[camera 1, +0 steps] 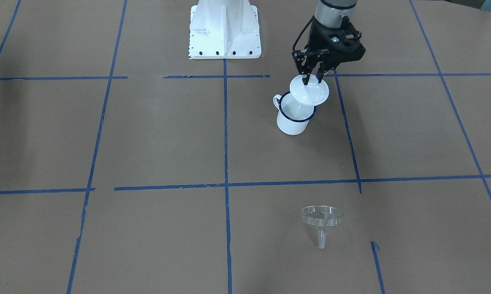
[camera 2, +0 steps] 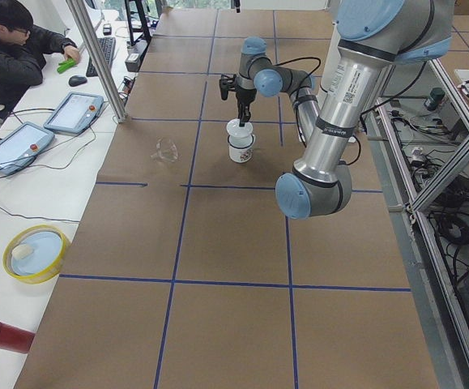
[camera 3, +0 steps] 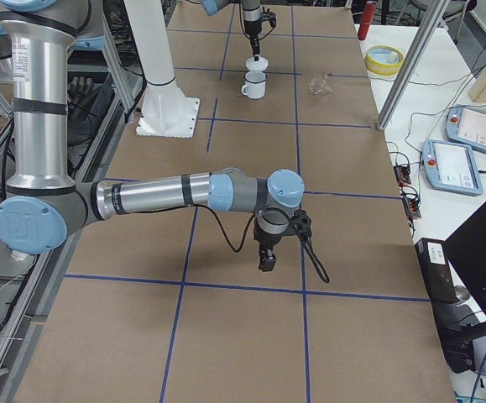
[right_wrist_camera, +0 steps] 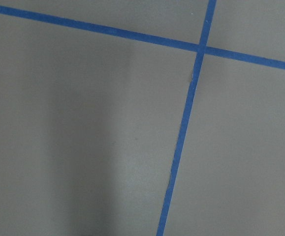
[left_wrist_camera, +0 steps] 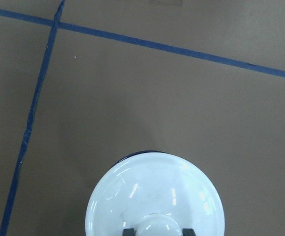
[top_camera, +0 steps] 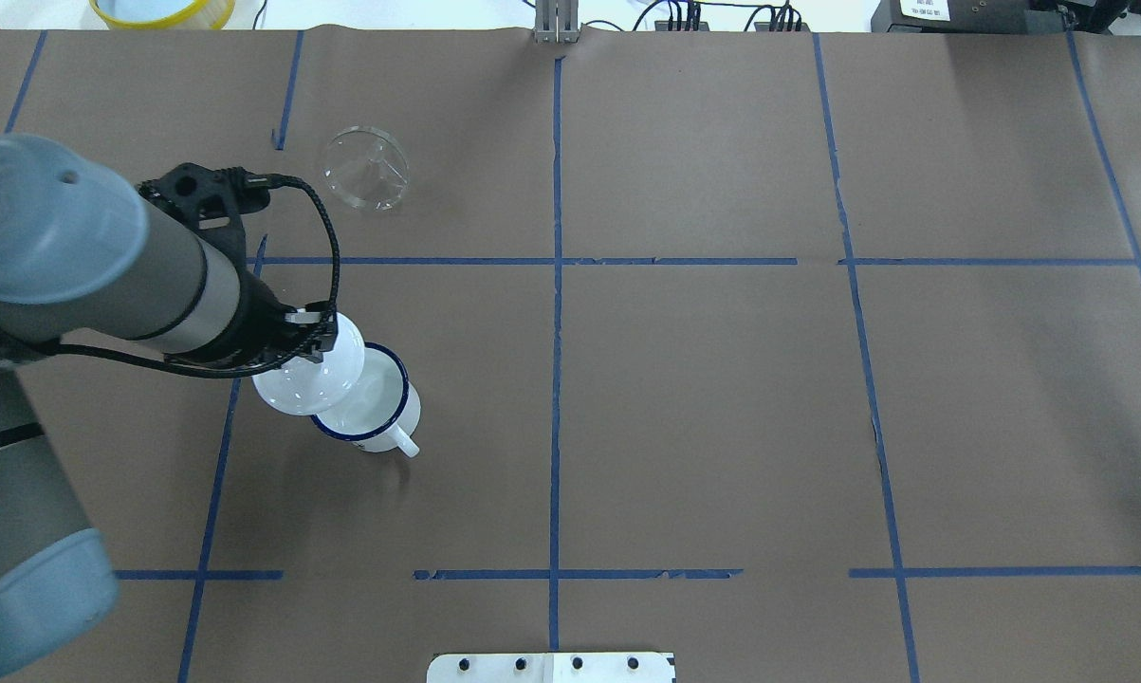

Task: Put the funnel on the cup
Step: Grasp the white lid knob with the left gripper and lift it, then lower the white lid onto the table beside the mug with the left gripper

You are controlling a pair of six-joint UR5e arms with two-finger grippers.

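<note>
the funnel (camera 1: pixel 322 220) lies on the table (camera 1: pixel 147 139), well apart from the cup (camera 1: pixel 293 120), its clear wall faint against the brown paper. the cup stands upright, its mouth partly hidden by a white lid (camera 1: pixel 309 92) hanging off-centre above it. the left gripper (camera 1: pixel 312 79) pinches the lid's knob. the right gripper (camera 3: pixel 266 260) is spread wide open.
</note>
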